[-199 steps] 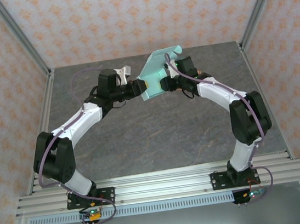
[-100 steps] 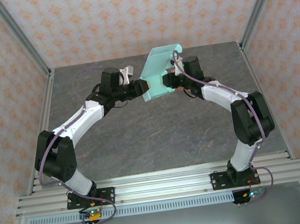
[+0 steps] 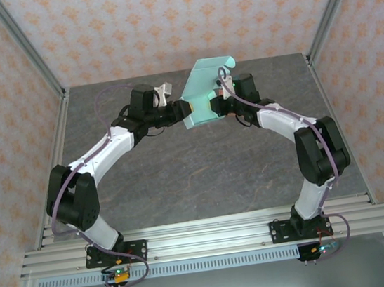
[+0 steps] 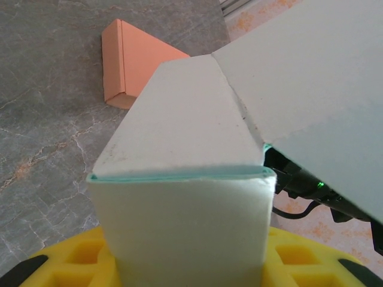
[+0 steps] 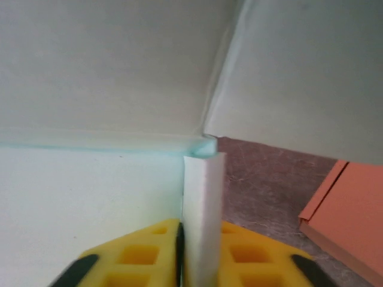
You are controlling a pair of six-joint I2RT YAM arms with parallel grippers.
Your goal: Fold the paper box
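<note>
One paper box [image 3: 199, 99] sits clamped in both jaw pairs. The right gripper [image 3: 219, 104] pinches a thin wall, the left gripper [image 3: 178, 110] a folded end.

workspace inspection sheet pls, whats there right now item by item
surface: grey marbled table, no spills seen
job's things: pale teal paper box, partly folded, held off the table between the two arms, one flap standing up at the far side
clutter: orange folded card piece lying flat on the table to the right of the box
grippers: left gripper shut on the box's left end; right gripper shut on a thin panel at its right side
cables: purple cables run along both arms, none seen touching the box
surroundings: patterned walls, metal mounting rail at the near edge
</note>
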